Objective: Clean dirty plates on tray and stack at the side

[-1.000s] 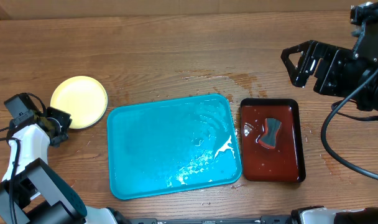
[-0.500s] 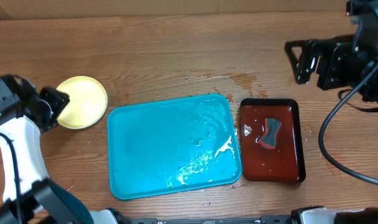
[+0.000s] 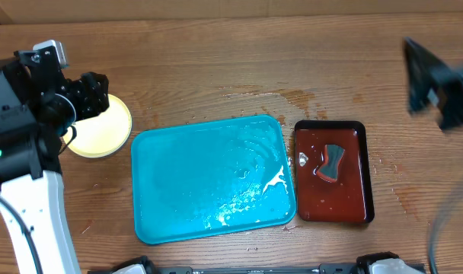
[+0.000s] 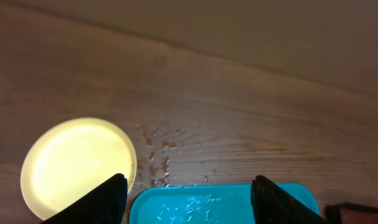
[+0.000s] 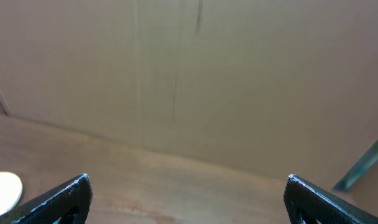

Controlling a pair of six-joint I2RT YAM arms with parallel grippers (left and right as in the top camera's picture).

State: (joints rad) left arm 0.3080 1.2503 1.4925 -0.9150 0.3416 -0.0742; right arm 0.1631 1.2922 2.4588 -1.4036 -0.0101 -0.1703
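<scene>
Since the tray [image 3: 178, 190] is lying bare of plates at the middle of the desk [image 3: 216, 61], toward its near edge, the cleaning step is judged to be ending and the stacking step to be closing out. The plates [image 3: 102, 129] are sitting as one round, pale yellow pile near the left edge of the desk, just beside the tray's far-left corner. How many are lying in the pile cannot be told from above. The left claw [image 4: 189, 180] is hanging over the pile's far edge with its jaws spread apart and nothing between them. The right claw [image 5: 188, 180] is standing fully spread and unloaded near the right edge of the desk, where the overhead view is showing it only as a blur. The next move is probably calling for both arms to be drawing clear without nudging the pile, and for a check that it is sitting square. The top plate is presenting a smooth, flat plastic face with no red smear showing. The tray is showing glossy turquoise plastic, rounded corners, a raised rim, and a wet film with white foam streaking toward its near-right corner. Just beside its right side, a smaller dark red-brown tray [image 3: 346, 205] is holding a grey waisted pad [image 3: 332, 162], probably a sponge. Water spots are marking the wood grain nearby.
</scene>
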